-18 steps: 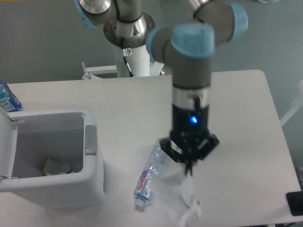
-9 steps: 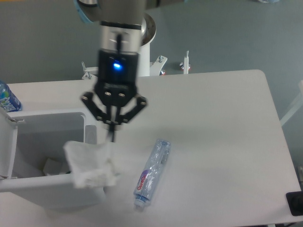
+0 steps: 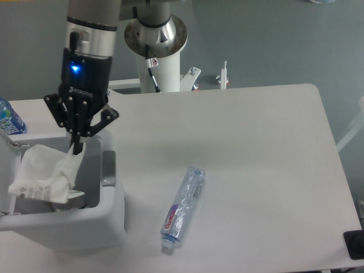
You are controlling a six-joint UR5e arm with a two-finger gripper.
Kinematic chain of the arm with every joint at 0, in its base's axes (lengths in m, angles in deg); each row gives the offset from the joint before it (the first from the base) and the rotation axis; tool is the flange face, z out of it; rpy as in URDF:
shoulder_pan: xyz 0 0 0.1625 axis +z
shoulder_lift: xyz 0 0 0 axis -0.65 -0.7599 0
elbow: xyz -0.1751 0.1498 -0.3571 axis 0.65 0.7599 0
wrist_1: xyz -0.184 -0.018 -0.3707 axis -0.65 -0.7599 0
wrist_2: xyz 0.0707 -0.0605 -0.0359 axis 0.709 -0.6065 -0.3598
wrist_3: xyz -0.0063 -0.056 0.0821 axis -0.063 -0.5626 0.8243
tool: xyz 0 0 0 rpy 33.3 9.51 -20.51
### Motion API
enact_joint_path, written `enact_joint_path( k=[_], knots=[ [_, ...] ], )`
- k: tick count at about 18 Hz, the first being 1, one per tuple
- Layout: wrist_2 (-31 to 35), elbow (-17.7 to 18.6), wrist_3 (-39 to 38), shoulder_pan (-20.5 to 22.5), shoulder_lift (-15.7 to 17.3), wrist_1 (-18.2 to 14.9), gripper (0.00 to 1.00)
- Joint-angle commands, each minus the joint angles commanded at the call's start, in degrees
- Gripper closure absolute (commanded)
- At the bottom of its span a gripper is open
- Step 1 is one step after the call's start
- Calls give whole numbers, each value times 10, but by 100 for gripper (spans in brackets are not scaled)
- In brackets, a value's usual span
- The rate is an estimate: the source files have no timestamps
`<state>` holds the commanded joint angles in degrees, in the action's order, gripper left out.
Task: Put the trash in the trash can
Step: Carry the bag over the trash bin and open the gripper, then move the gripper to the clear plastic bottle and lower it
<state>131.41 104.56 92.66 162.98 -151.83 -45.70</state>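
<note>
My gripper (image 3: 77, 149) is shut on the crumpled clear-white plastic wrapper (image 3: 42, 173), which hangs from the fingertips over the open white trash can (image 3: 85, 227) at the left front of the table. The wrapper dangles inside the bin's opening, just above the rim level. The crushed clear bottle (image 3: 183, 207) with a purple-and-red label lies flat on the table to the right of the bin, well apart from the gripper. The bin's grey tab (image 3: 108, 168) shows on its right rim.
An intact blue-labelled water bottle (image 3: 8, 118) stands behind the bin at the left edge. The robot's base post (image 3: 156, 57) stands behind the table. A black object (image 3: 355, 244) sits at the table's front right corner.
The gripper has carried the wrapper from the table's front, near the bottle, leftward to above the bin. The bottle has not moved.
</note>
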Motion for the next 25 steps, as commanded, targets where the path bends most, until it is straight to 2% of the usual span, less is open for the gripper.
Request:
enact_joint_path(
  k=[3,4,6,7,8,11,15,19,21,25],
  knots=[
    [1,25,0,0,4,3,100],
    [-1,25,-4,0,4,4,96],
    [-8,22,-6,0,4,4,66],
    [-7,19,-7,0,4,5,37],
    [-7,17,-11,1,3,5,20],
    [-7,6,-43,7,4,6,0],
    [-9,-27,-96,22,3,6,0],
    [-10,-28,-97,56,-1,6,0],
    [-9,-34,-97,70,-13,7,0],
    [-9,-61,-119,106,-59,7,0]
  ],
)
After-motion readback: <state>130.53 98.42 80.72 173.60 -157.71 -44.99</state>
